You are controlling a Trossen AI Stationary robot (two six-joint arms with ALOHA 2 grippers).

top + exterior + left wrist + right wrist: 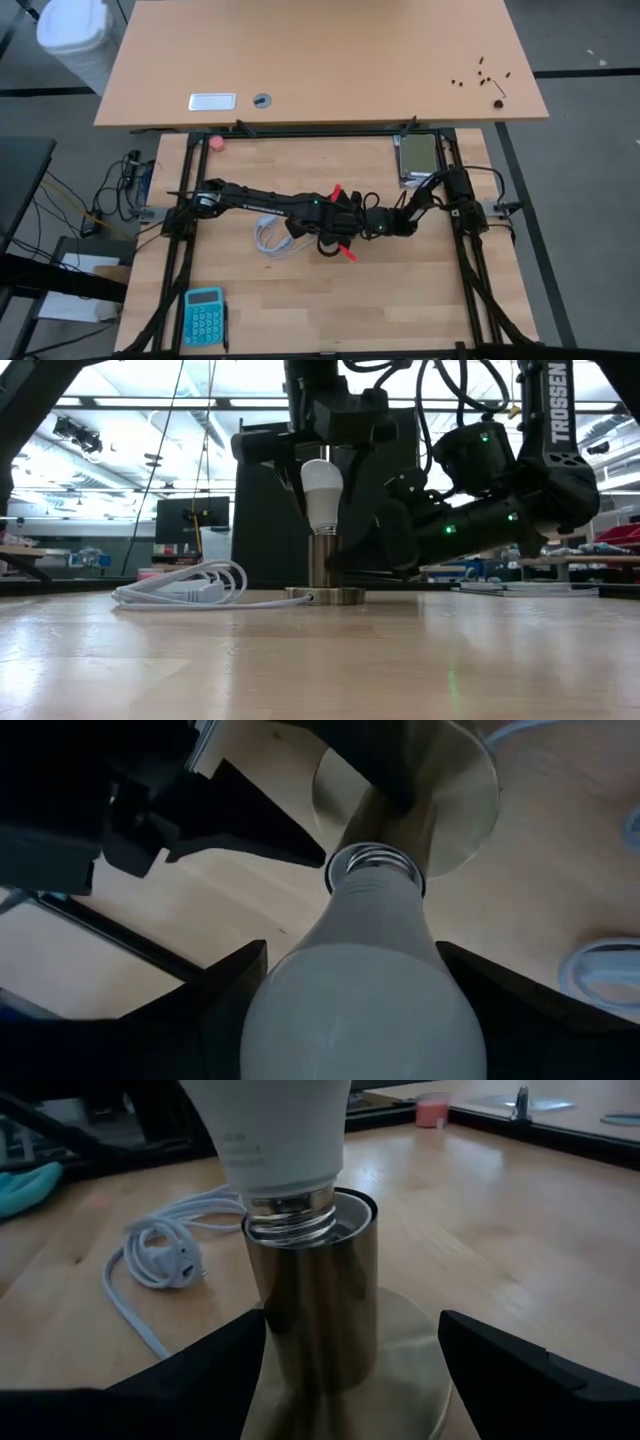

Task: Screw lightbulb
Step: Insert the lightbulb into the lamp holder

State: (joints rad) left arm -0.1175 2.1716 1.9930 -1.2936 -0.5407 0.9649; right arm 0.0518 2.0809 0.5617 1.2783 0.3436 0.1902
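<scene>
You get even, soft overhead light from above: the pale wooden table (330,290) shows no hard shadows. From table height, the bright ceiling strips behind backlight everything, so both dark arms read as near-silhouettes (detail is lost there) and the near tabletop is blurred. At the left wrist, the white frosted lightbulb (360,990) fills the foreground, soft and out of focus. The brass cylindrical socket (315,1315) carries dull reflections.
</scene>
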